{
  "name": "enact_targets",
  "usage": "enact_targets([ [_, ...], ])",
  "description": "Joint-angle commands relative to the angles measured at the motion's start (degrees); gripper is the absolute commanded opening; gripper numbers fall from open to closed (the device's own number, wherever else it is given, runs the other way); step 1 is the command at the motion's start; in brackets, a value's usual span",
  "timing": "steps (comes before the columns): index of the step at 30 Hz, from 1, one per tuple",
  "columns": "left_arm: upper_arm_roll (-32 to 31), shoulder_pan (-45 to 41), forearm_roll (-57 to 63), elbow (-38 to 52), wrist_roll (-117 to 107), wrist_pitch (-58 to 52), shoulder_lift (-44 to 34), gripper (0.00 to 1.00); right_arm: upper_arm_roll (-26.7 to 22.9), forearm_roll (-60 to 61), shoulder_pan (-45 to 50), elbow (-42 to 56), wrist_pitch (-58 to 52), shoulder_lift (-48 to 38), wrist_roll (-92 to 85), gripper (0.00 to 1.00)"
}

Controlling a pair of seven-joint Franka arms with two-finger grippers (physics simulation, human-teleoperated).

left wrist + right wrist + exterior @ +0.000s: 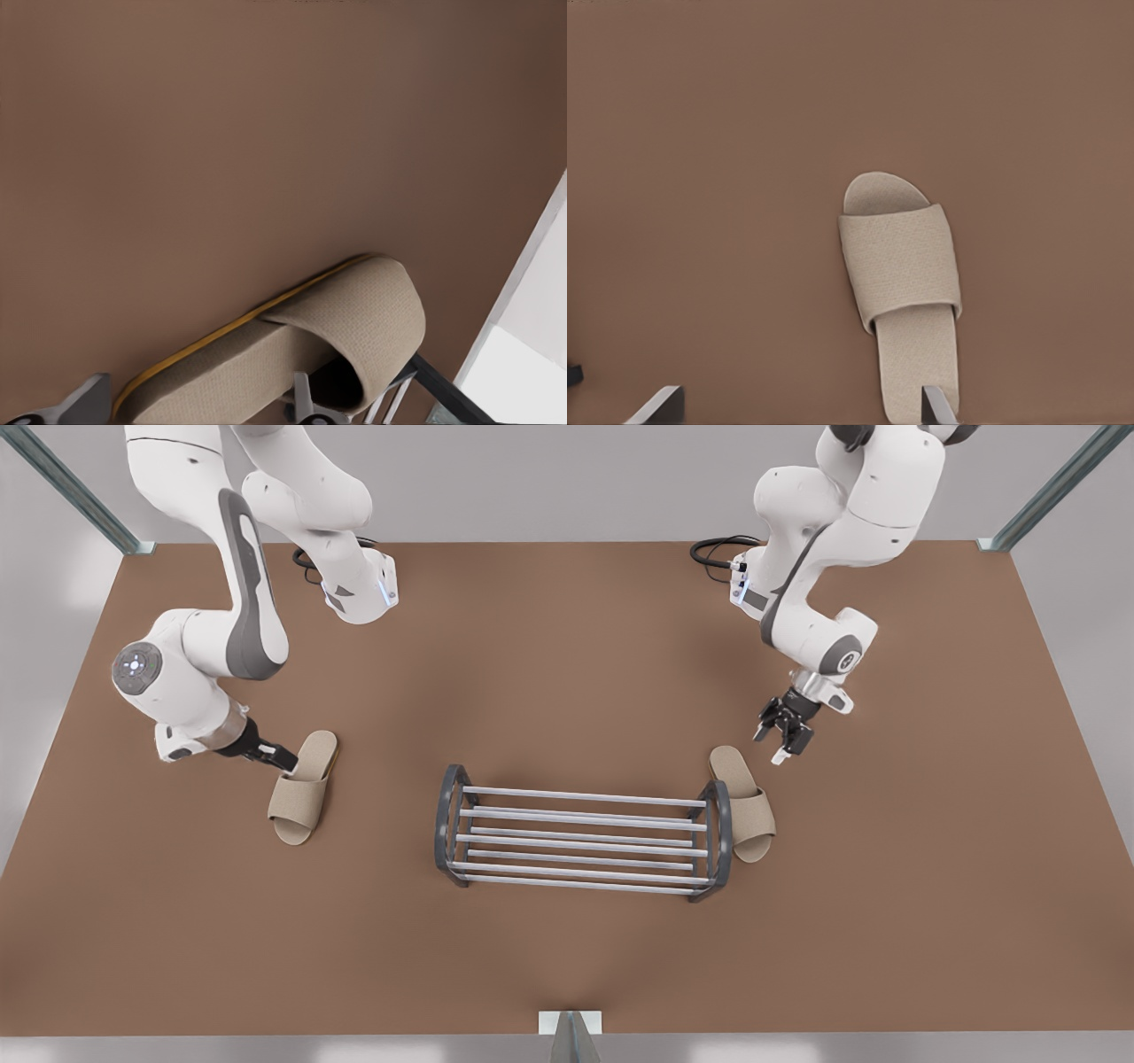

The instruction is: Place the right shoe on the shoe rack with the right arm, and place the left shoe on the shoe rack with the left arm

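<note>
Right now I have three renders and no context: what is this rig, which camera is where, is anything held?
Two white Franka robot arms stand at a brown table in a simulation. The front view looks down on the whole scene; each wrist view rides on one arm. A shoe rack sits in the middle. The right gripper is open at the heel of the right shoe. The left gripper is open beside the left shoe, which lies next to the rack. Nothing is held.

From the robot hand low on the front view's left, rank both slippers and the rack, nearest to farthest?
1. Right shoe, at the right gripper fingers.
2. Shoe rack, in the middle.
3. Left shoe, beyond the rack's far end.
</note>
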Motion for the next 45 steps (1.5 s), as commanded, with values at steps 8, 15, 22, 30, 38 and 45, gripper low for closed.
enact_targets([
  [8, -0.9, -0.1, -18.9, 4.2, 64.2, -1.2, 0.0, 1.0, 0.2, 5.1, 1.1, -14.1, 46.7, 1.9, 16.8, 1.0],
  [15, -6.0, 0.1, -34.4, 8.1, 64.1, -0.7, 4.9, 1.0, -1.3, 13.1, 3.5, -10.9, 40.3, 4.5, 28.7, 1.0],
  [22, -6.0, 1.1, -35.5, 12.7, 63.4, -0.4, 6.7, 1.0, -12.9, 31.6, 10.0, -8.8, 40.1, 5.3, 25.9, 1.0],
  [30, -6.0, 1.0, -37.2, 17.3, 59.0, -0.4, 10.7, 1.0, -12.8, 86.8, 25.6, -7.3, 55.0, 8.2, -24.5, 1.0],
  [38, -6.1, 1.4, -40.9, 19.4, 44.0, 2.0, 12.6, 1.0, -12.7, 86.7, 26.0, -10.0, 59.5, 7.3, -41.0, 1.0],
  [45, -6.1, 2.6, -40.5, 25.0, 37.4, 5.3, 14.2, 1.0, -8.8, 94.3, 26.0, -16.1, 60.2, 5.0, -41.3, 1.0],
])
